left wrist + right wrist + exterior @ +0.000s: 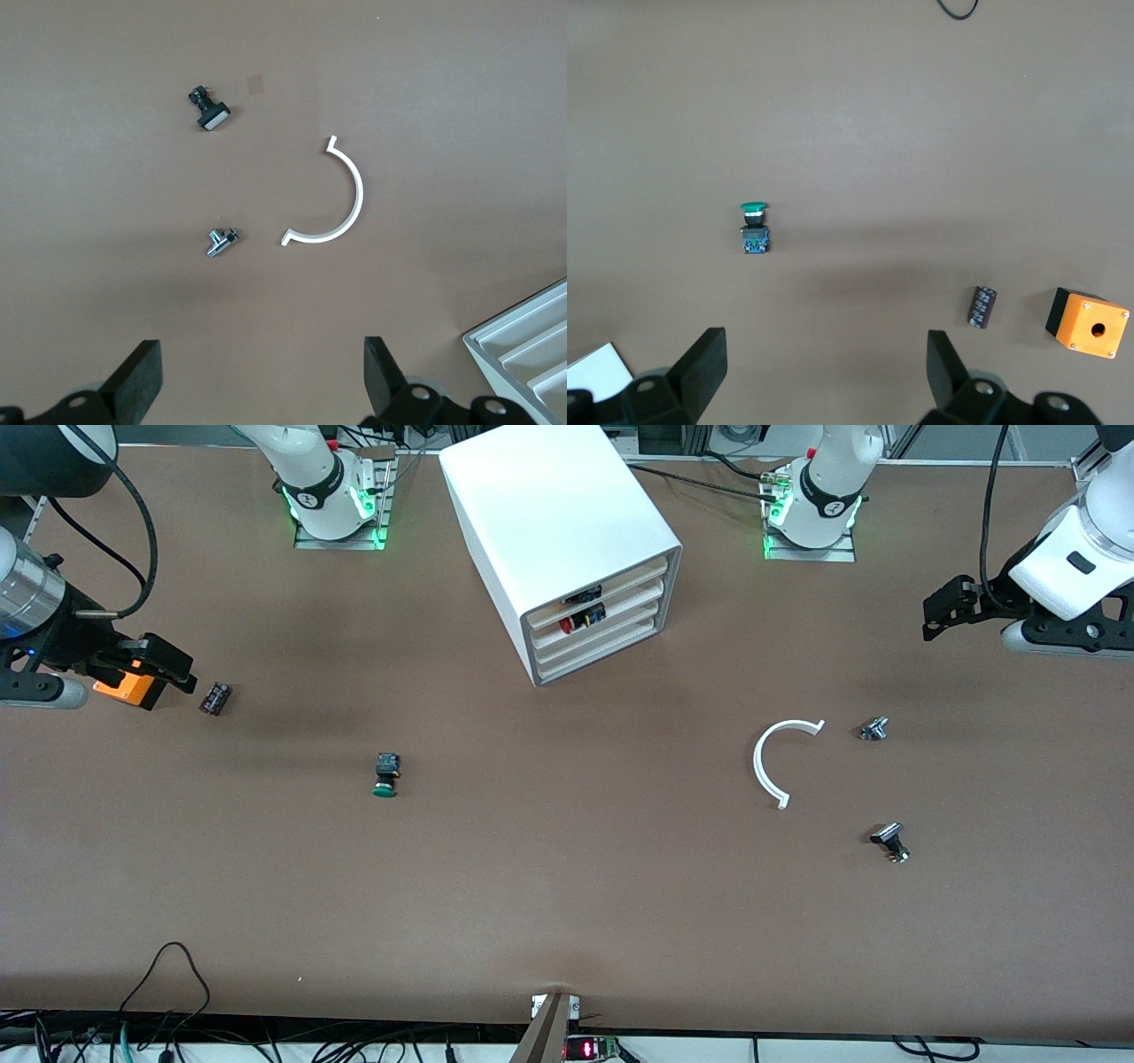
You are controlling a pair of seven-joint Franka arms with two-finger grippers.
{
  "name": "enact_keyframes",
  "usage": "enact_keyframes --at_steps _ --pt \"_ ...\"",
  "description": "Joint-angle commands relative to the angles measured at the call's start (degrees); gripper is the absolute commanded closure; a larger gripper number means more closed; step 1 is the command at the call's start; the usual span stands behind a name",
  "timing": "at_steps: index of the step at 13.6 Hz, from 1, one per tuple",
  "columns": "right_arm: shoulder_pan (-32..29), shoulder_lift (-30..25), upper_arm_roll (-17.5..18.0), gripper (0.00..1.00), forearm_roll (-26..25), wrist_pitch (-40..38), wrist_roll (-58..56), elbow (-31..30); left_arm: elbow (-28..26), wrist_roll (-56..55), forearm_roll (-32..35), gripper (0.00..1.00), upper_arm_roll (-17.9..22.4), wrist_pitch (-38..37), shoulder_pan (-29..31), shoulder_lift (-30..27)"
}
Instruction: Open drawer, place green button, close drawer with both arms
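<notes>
The green-capped button [385, 775] lies on its side on the brown table, nearer the front camera than the white cabinet [549, 522]; it also shows in the right wrist view [754, 228]. The cabinet's four white drawers [620, 624] all sit pushed in. My right gripper [164, 666] hangs open and empty over the right arm's end of the table, in the right wrist view [824, 376] well apart from the button. My left gripper [948, 607] hangs open and empty over the left arm's end; its wrist view [263, 381] shows bare table between the fingers.
A red-capped button [578, 621] lies in an upper drawer. An orange box [127, 688] and a dark cylinder [215, 698] lie under and beside the right gripper. A white arc [780, 757] and two small metal parts [874, 729] [890, 841] lie toward the left arm's end.
</notes>
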Motion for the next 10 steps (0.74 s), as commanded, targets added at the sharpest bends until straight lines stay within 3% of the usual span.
enact_keyframes --at_steps 1,3,6,10 --pt "0.1 3.19 0.56 0.0 -0.33 -0.69 -0.81 0.6 1.87 -0.01 0.53 0.0 -0.05 -4.06 0.0 1.01" --pt "0.71 5.04 0.65 0.0 0.11 -0.69 -1.86 -0.19 3.35 0.34 -0.69 0.0 -0.23 -8.01 -0.44 2.05" --pt "3.52 9.08 0.65 0.0 0.55 2.72 -0.81 -0.36 8.62 0.26 -9.99 0.0 0.12 -19.87 0.0 6.71" --pt "4.49 13.13 0.65 0.0 4.68 9.57 -0.29 -2.47 10.83 0.69 -17.57 0.0 0.39 -27.1 0.35 11.11"
